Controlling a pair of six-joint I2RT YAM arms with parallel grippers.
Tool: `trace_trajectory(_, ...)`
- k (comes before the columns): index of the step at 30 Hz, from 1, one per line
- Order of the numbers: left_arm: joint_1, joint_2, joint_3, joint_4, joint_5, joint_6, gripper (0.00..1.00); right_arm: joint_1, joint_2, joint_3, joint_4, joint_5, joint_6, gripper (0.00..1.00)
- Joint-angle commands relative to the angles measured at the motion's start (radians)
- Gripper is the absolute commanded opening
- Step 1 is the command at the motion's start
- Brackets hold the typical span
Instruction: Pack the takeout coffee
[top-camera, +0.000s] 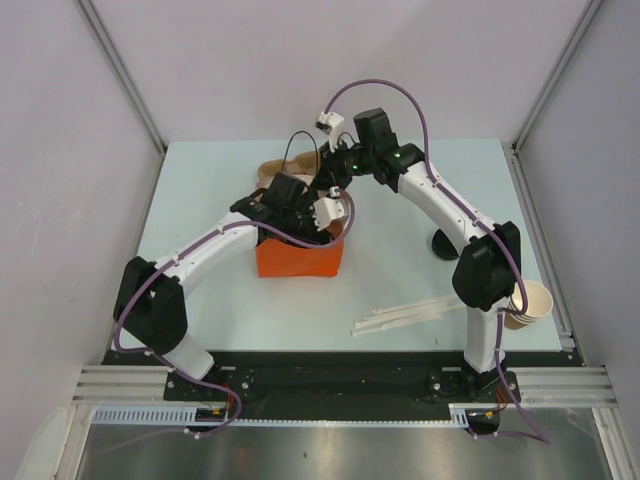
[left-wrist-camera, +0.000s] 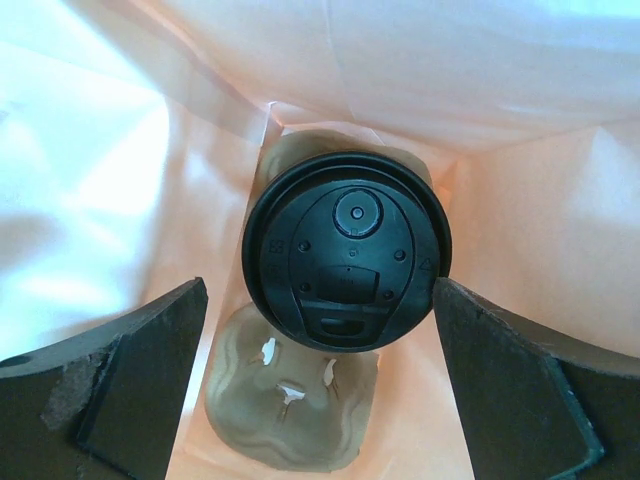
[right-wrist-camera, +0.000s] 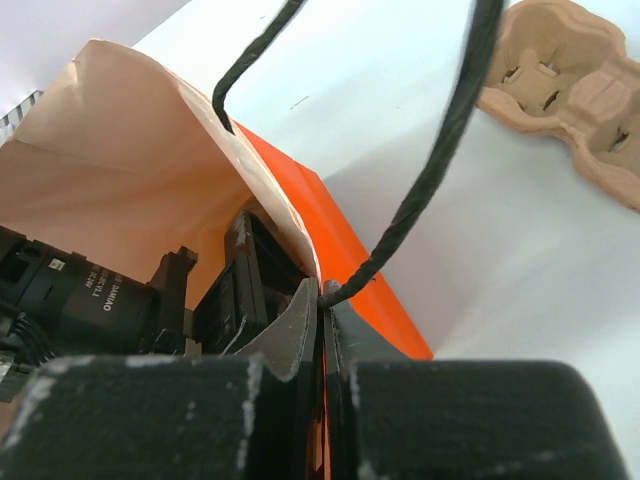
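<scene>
Now the takeout coffee, round glossy black lid up, sits on a pulp tray deep in the orange paper bag, left gripper spread closely around it, right gripper pinching the rim.

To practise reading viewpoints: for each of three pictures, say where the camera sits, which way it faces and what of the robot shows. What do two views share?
Top external: above and behind the arms, looking down on the table; both arms show, meeting at the orange bag.
Left wrist: inside the bag, facing down onto the takeout coffee; open left claw frames it.
Right wrist: at the bag's rim, facing across the table; the right claw pinches it.
Shared: top and right wrist show the bag's orange outside.
</scene>
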Motion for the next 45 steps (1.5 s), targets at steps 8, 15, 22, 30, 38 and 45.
trace_trajectory(8, -0.004, -0.055, 0.126, -0.092, 0.084, -0.003, 0.99, 0.010, -0.033, -0.021, -0.007, 0.026, -0.044, 0.00)
trace_trajectory(15, 0.011, -0.057, 0.182, -0.167, 0.124, 0.001, 0.99, 0.010, -0.036, -0.021, -0.003, 0.016, -0.050, 0.00)
trace_trajectory(22, 0.060, -0.058, 0.272, -0.233, 0.181, -0.029, 0.99, 0.011, -0.042, -0.021, -0.009, 0.002, -0.060, 0.00)
trace_trajectory(30, 0.080, -0.086, 0.340, -0.267, 0.224, -0.069, 0.99, 0.016, -0.042, -0.015, -0.011, -0.003, -0.069, 0.00)
trace_trajectory(38, 0.132, -0.114, 0.401, -0.293, 0.235, -0.135, 0.99, 0.018, -0.047, -0.008, -0.017, -0.011, -0.069, 0.00)
trace_trajectory(45, 0.162, -0.146, 0.429, -0.272, 0.210, -0.209, 0.99, 0.025, -0.052, 0.004, -0.027, -0.012, -0.069, 0.04)
